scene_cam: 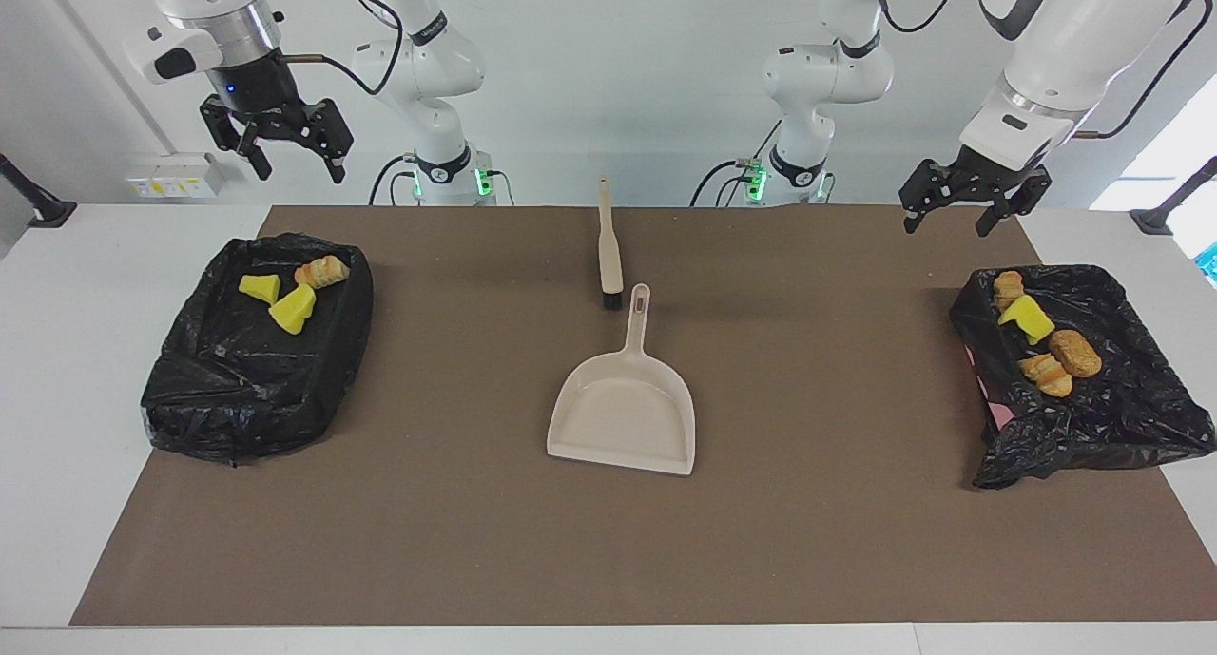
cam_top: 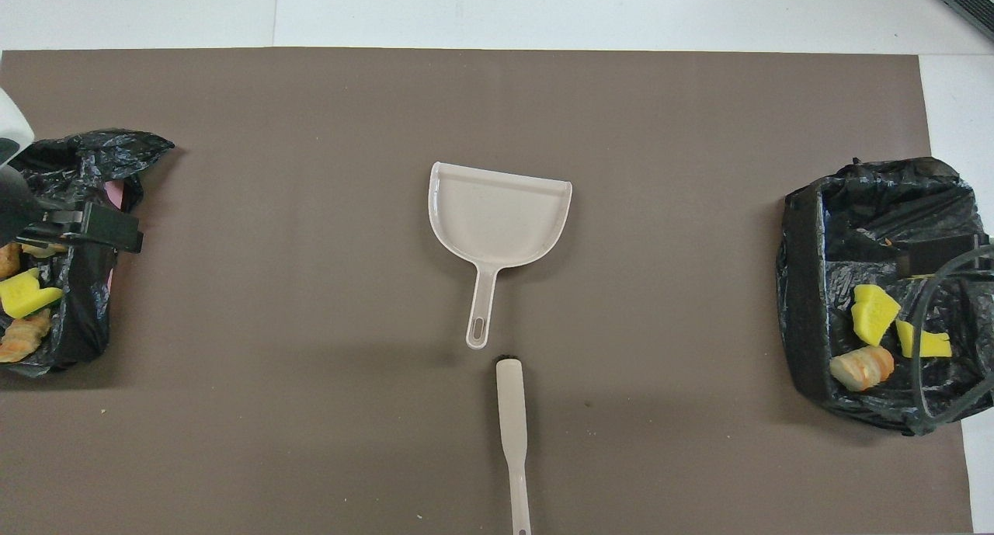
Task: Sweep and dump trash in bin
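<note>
Two bins, both lined with black bags, already hold all the trash I can see: one bin point(scene_cam: 257, 351) at the right arm's end of the surface point(scene_cam: 856, 541) with yellow sponge chunks point(scene_cam: 291, 310) and a bread lump point(scene_cam: 321, 272), the other bin point(scene_cam: 1093, 398) at the left arm's end with a yellow chunk point(scene_cam: 1025, 317) and bread lumps point(scene_cam: 1074, 353). Landmark is the dustpan point(scene_cam: 623, 417), mid-mat and empty. Brush point(scene_cam: 608, 246) lies just nearer the robots than the dustpan's handle, bristle end almost touching it. No scraps visible on the mat around the dustpan.

Right gripper point(scene_cam: 285, 156) hangs high over the edge by its bin, jaws spread, nothing held. Left gripper point(scene_cam: 960, 208) same near its bin, jaws spread, empty.

Judgement: sweep and dump look done; this is the retreat/idle step. Next move calls for no grasp, just parking both arms clear.
</note>
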Robot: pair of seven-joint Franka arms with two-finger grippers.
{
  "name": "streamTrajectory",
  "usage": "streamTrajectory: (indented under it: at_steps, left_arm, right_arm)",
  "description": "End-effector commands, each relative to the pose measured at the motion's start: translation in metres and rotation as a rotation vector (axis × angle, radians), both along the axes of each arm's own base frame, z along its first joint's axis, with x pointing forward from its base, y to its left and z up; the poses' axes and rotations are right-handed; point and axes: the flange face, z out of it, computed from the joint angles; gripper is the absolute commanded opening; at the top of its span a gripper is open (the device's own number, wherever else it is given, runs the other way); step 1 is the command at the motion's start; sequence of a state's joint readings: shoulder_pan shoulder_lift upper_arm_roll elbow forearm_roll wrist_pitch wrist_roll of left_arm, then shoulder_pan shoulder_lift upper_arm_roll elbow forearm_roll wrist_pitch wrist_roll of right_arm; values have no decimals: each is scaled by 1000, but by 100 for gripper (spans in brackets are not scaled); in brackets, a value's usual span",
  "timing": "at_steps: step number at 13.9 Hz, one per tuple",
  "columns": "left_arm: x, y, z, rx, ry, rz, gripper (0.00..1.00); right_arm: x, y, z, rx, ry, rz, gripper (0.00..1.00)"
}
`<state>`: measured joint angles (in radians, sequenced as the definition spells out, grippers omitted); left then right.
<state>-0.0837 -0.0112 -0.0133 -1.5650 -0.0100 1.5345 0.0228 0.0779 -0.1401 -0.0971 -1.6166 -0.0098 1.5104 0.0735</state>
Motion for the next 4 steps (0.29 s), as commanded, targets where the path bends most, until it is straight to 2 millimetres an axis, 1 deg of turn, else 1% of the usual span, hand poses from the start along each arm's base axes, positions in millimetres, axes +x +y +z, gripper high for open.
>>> streamTrajectory:
  at_steps: [1, 4]
  left_arm:
    - [-9, 2, 1, 11, 7, -12, 100]
    - [-10, 2, -2, 11, 15, -12, 100]
  right_arm:
    - [-1, -2, 1, -9, -4, 31, 100]
    - [-1, -2, 1, -9, -4, 31, 100]
